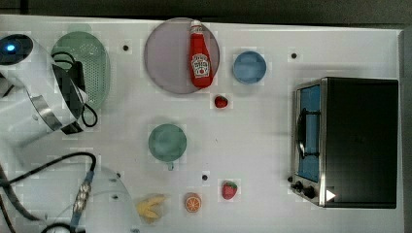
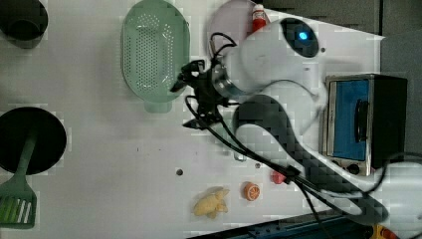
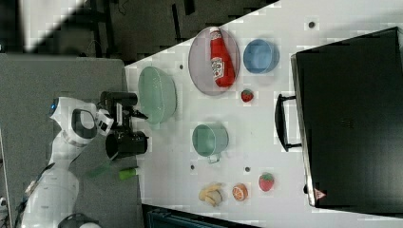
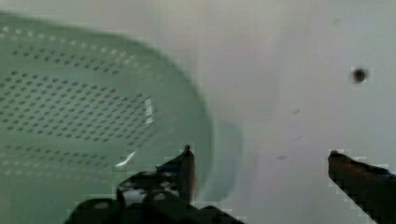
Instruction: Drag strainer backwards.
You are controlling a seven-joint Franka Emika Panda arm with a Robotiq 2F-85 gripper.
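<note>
1. A white tabletop (image 1: 272, 145) holds kitchen items, with one white robot arm reaching over one end.
2. The strainer (image 1: 92, 60), a pale mint-green oval, sits near a corner of the tabletop, at the top view's upper left, beside a large greyish-pink plate (image 1: 167, 58).
3. In the wrist view the gripper (image 4: 259, 154) has its jaws spread wide. One dark finger sits at the strainer's rim (image 4: 205, 135), on the inner side; the other hangs over bare tabletop outside it. The rim lies between them, not yet pinched.
4. In the left view the gripper (image 2: 191, 82) sits at the strainer's side rim, near a small tab (image 2: 158, 105) at one end.
5. Handling, as a judgement: the strainer looks like thin, stiff plastic, light and smooth-bottomed, so it should slide easily on the tabletop. It may also pivot or tip if pulled from one edge. The wide rim is the natural place to take hold, pinched between the jaws, or hooked from inside the wall.
6. Writing: a red ketchup bottle (image 1: 200, 58) lies on the plate with a white label, its words too small to read. The toaster oven (image 1: 354, 141) bears a small white triangle mark. No other text is legible.
</note>
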